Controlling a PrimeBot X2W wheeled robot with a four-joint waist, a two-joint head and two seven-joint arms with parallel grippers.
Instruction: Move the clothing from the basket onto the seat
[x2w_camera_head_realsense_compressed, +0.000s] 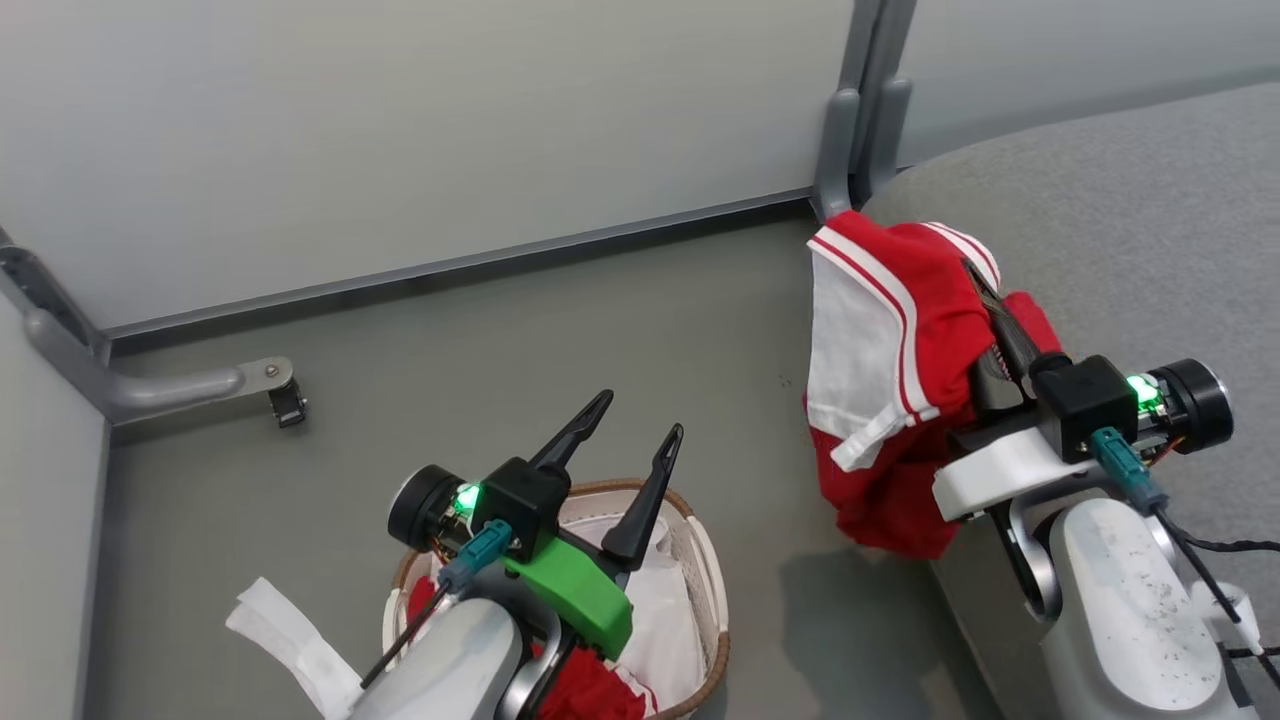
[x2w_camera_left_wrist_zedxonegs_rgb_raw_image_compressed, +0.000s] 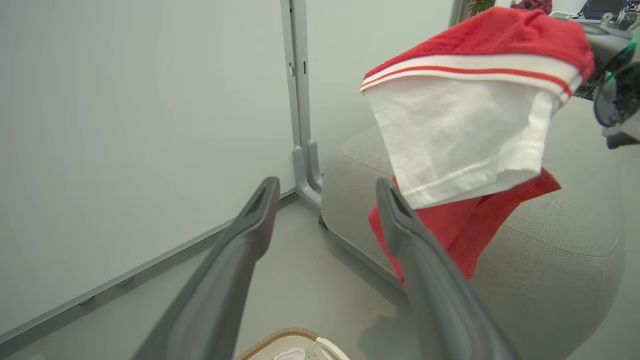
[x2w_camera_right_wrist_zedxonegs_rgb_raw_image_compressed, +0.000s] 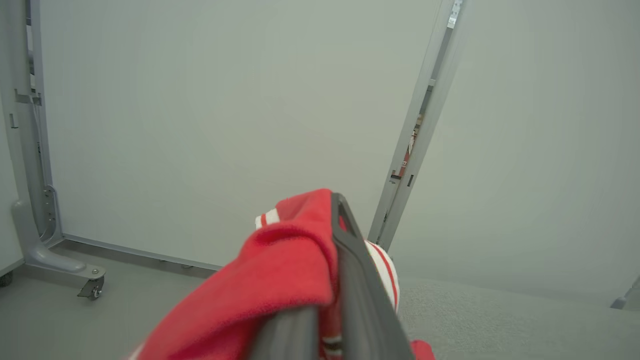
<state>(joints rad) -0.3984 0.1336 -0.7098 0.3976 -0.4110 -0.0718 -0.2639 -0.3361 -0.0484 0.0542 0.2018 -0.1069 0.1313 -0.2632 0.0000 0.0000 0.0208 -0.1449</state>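
Although nearest, of no part in the present step: left gripper, poised above the basket, fingers spread wide, nothing between them; best left there, clear of the other arm. Inside the basket: more red clothing bunched beside plain white fabric, not yet moved. Farther off: right gripper, clamped tight on a red-and-white garment, cloth draped over the fingers and hanging at the near edge of the seat, lower folds beside its flank, not on top. Step in hand, by judgement: delivery of that garment. Recommended handling: carry further in over the grey cushion, far enough to bring the hanging bulk past the edge; lower to rest the cloth on top; only then part the fingers; withdraw upward, without dragging. Risk if released at the edge: slide down to the floor.
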